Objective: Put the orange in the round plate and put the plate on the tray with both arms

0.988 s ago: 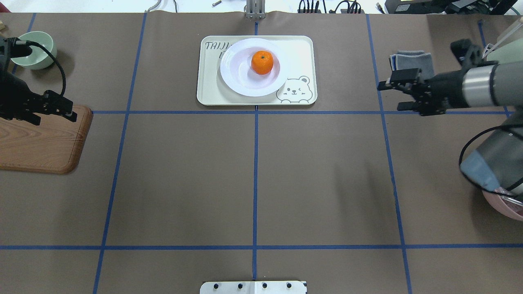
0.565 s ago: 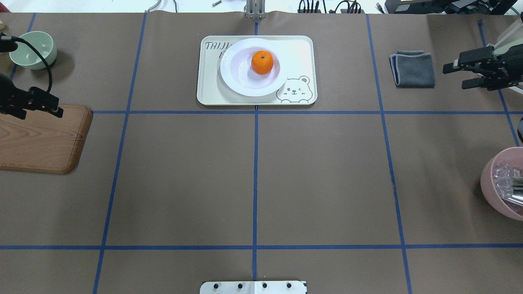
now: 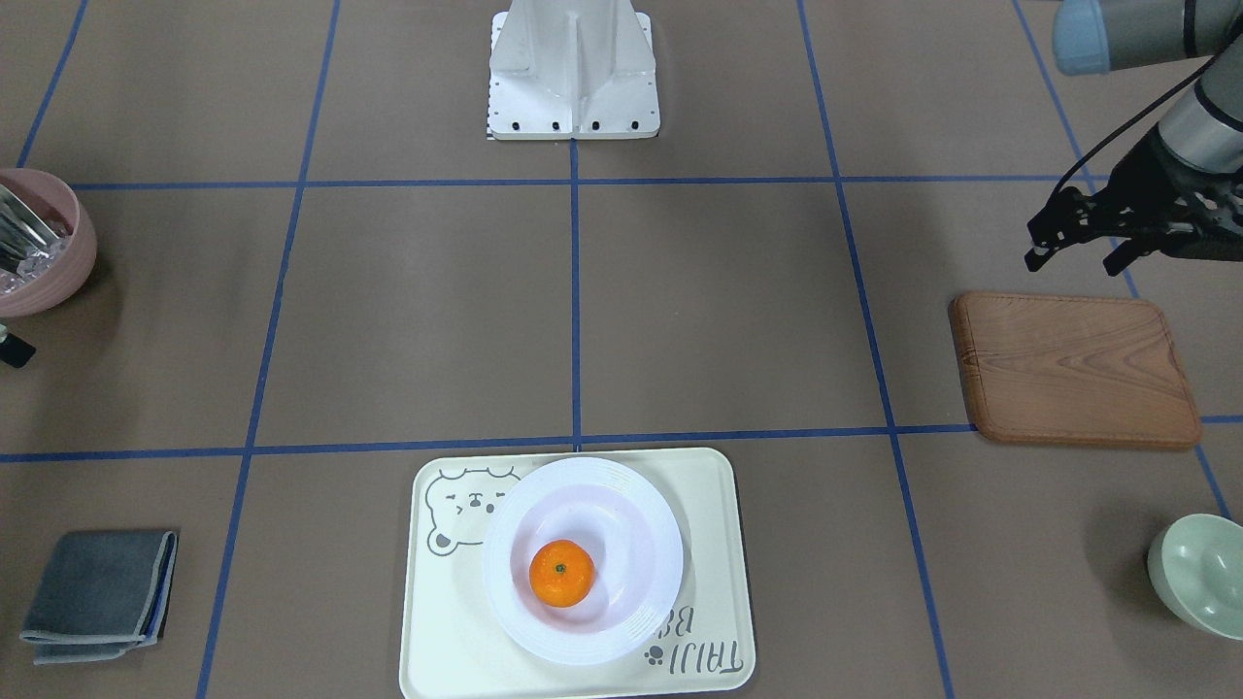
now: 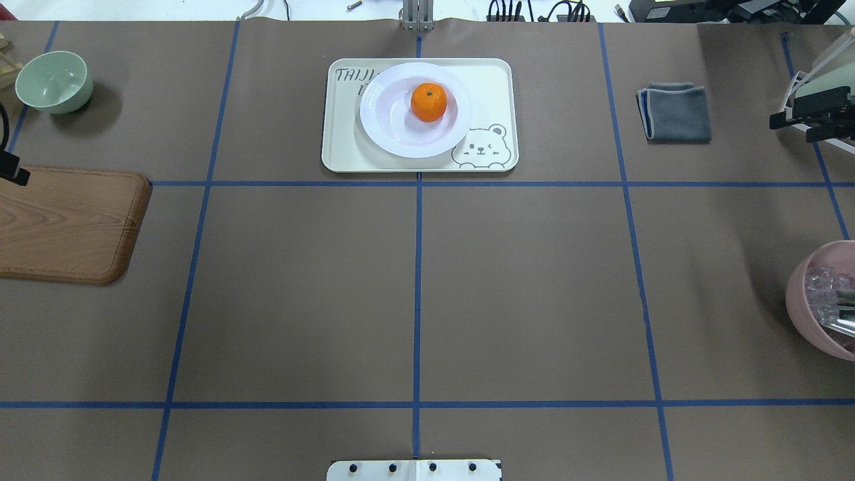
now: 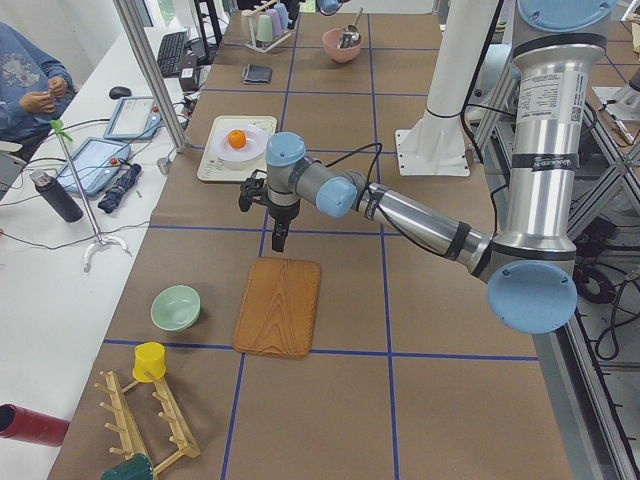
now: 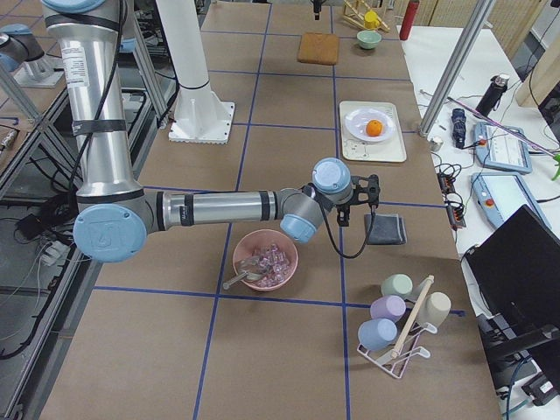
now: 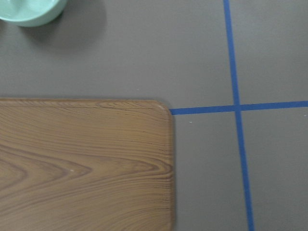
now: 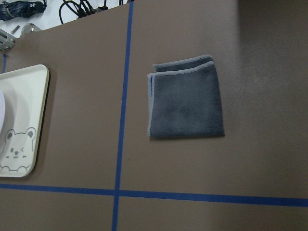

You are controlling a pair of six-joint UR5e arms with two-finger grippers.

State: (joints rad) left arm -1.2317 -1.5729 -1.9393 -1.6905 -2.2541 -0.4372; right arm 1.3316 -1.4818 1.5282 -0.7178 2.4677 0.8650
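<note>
At twelve o'clock, the orange (image 4: pixel 428 101) sits in the round plate (image 4: pixel 374 130) on the tray (image 4: pixel 494 87). My left jaws at nine and right jaws at two gape apart, empty.

Tray (image 4: pixel 497 80), overhead view: grey "TAIJI" in corner at view's upper left. Second line below it mostly hidden under round plate (image 4: pixel 381 137).
Front-facing view: same lettering upside down, "TAIJI" whole, "BE" of second line showing at plate rim, small paw print beside it.
Vertical print on left arm (image 5: pixel 548 150) and right arm (image 6: pixel 83 83) upright tubes: too small to read.
</note>
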